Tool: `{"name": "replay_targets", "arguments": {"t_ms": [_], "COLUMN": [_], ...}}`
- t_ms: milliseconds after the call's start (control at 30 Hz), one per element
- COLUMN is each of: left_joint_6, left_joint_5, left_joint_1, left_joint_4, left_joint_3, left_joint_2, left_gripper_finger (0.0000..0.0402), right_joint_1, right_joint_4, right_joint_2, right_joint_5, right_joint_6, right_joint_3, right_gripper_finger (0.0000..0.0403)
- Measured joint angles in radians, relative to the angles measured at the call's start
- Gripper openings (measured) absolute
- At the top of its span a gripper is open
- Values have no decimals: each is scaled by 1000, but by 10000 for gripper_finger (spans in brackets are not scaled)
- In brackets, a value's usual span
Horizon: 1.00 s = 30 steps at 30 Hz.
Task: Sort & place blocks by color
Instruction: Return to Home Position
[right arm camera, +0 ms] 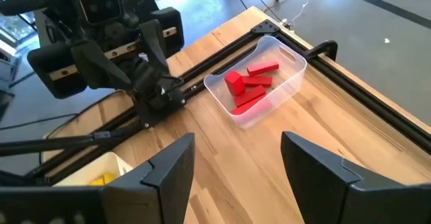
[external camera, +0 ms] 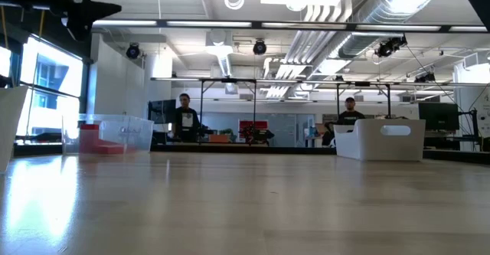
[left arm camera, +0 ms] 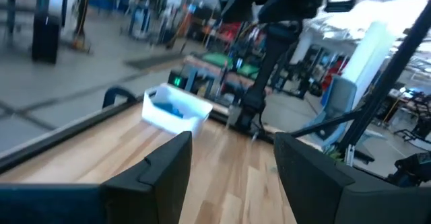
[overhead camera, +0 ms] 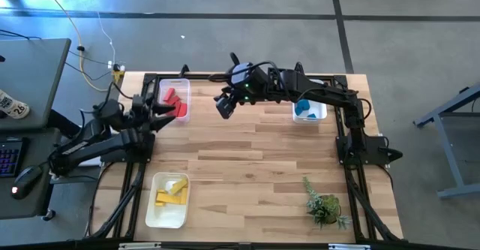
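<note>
The right gripper (right arm camera: 236,162) hangs over bare wood toward the rear middle of the table (overhead camera: 255,160). Its fingers are spread and there is nothing between them. The left gripper (left arm camera: 232,165) is just as slack and empty, and it sits high at the edge of the clear bin (right arm camera: 291,52) on the left rear. Neither has anything to carry, which fits arms that are finishing rather than fetching.

The red blocks (right arm camera: 249,86) lie heaped inside the clear bin. The blue blocks (overhead camera: 304,107) sit in the rear white bin (overhead camera: 321,115), under the right arm's forearm. The yellow blocks (overhead camera: 171,196) lie in the front white bin (overhead camera: 166,218) on the left. No loose block shows on the wood in the high or low view (the arms could hide a small one), so the sorting looks complete, one colour to each bin.

What is left, I judge, is folding both arms home. The right arm is stretched far across toward the left gripper, so it should draw back up and over the rear white bin without clipping its rim. The plant (overhead camera: 324,205) stands well clear at the right front.
</note>
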Motion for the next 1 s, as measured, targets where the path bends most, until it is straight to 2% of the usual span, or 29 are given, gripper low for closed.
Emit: {"name": "replay_targets", "arguments": {"t_ms": [133,300,500,567,767,1000], "left_joint_6": [5,-28,-114,-136,-123,22], "left_joint_5": [0,18,-44,-74,-89,-77], "left_joint_1": [-2,-8,-8,-8,-8,-8], "left_joint_4": [111,323,564,581,497,476], "left_joint_3": [-97,-205,-351,-387,-384,-384], "left_joint_2": [-89,-69,-64,-61,-49,-49], "left_gripper_finger": [197,197,197,197,197,197], "right_joint_1": [-5,-6,-6,-6,-8,-9], "right_joint_4": [-42,-133,-321,-370,-462,-499], "right_joint_2": [-3,-27,-76,-99,-194,-298], "right_joint_5": [-8,-25,96,135,234,313], "right_joint_6": [-13,-41,-87,-108,-169,-263], "right_joint_3": [0,0,0,0,0,0], "right_gripper_finger": [207,207,207,207,207,207]}}
